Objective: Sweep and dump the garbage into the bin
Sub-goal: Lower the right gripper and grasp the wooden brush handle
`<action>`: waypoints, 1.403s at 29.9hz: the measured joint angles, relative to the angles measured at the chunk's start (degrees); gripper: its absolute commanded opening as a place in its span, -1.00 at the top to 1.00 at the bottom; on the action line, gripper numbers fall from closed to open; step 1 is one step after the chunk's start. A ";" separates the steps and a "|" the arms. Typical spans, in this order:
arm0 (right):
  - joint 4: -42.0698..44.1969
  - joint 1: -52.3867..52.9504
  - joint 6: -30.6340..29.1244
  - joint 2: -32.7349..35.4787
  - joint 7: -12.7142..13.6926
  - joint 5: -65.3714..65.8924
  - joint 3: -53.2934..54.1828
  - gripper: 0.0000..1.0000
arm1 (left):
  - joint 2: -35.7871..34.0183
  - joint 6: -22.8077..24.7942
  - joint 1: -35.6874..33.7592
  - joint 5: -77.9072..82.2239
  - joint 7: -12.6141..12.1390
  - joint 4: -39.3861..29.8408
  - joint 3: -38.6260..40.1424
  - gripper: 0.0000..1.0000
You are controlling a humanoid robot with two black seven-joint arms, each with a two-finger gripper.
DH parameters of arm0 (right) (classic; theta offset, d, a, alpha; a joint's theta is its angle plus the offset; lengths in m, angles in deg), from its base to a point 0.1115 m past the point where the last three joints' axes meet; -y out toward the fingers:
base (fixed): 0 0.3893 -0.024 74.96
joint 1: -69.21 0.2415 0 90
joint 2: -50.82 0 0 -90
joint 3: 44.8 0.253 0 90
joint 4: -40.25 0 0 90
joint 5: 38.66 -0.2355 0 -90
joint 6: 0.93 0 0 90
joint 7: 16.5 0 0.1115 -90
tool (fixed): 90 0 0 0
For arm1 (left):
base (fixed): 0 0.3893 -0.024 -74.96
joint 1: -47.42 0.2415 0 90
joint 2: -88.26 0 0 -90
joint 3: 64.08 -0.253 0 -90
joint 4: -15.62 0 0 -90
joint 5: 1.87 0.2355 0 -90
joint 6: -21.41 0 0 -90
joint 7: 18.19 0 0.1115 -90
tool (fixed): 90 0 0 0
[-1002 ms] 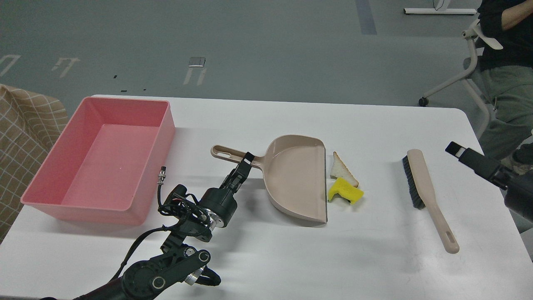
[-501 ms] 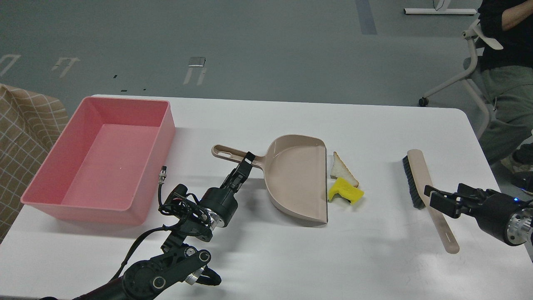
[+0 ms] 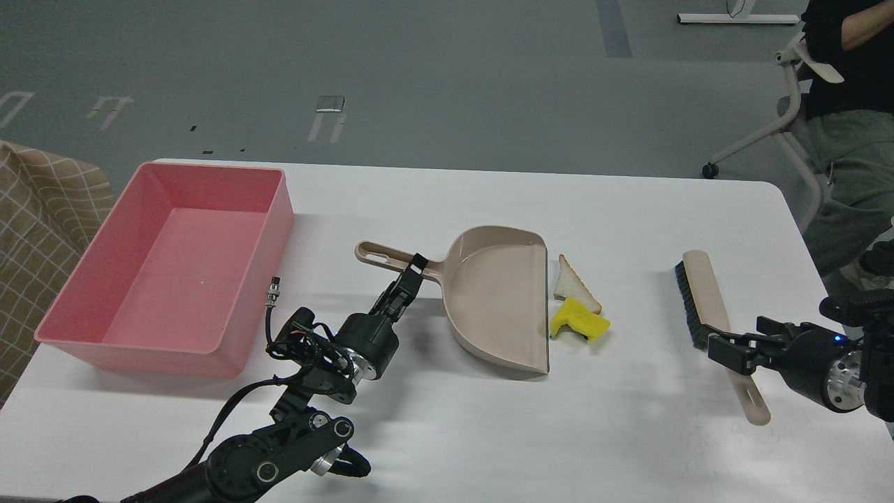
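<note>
From the head view, we see our left gripper (image 3: 413, 271) reaching up from the lower left to the neck of the beige plastic dustpan's handle (image 3: 391, 259). Its fingers sit at the handle, apparently pinched on it, though they are seen too small and end-on for us to tell how far they are closed. The beige plastic dustpan (image 3: 492, 297) lies flat on the white table (image 3: 447, 433) with its straight open lip facing right, which we judge is deliberate: the lip is turned toward the garbage so that a sweep leftward carries the scraps in.

The garbage lies just beside that lip: the triangular white bread half-slice with tan crust (image 3: 573, 281) and, touching it on the near side, the bright yellow notched sponge-like piece (image 3: 580, 321). Neither is in the pan yet.

To the right, well apart from the scraps, lies the beige long-handled brush with dark bristles (image 3: 705, 307), bristles facing left toward the garbage. Our right gripper (image 3: 730, 347) comes in from the right edge and straddles the brush handle, jaws on either side of it; whether they grip it yet we cannot tell.

The large shallow pink plastic bin (image 3: 276, 230) stands at the far left of the table, holding nothing, within our left arm's reach for dumping.
</note>
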 measured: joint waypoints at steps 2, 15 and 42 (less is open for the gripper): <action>0.05 -0.02 0.00 -0.06 0.09 0.01 -0.08 -0.81 | -0.03 0.00 -0.05 0.00 0.00 0.04 0.00 0.56; 0.14 -3.02 0.00 -0.84 2.04 -0.04 -0.33 -0.78 | -0.03 0.00 -0.05 0.00 0.00 0.14 0.00 0.56; -0.05 -3.20 0.00 -2.91 3.25 -0.08 -0.10 0.31 | -0.07 0.00 -0.07 0.00 0.09 0.08 -0.01 0.56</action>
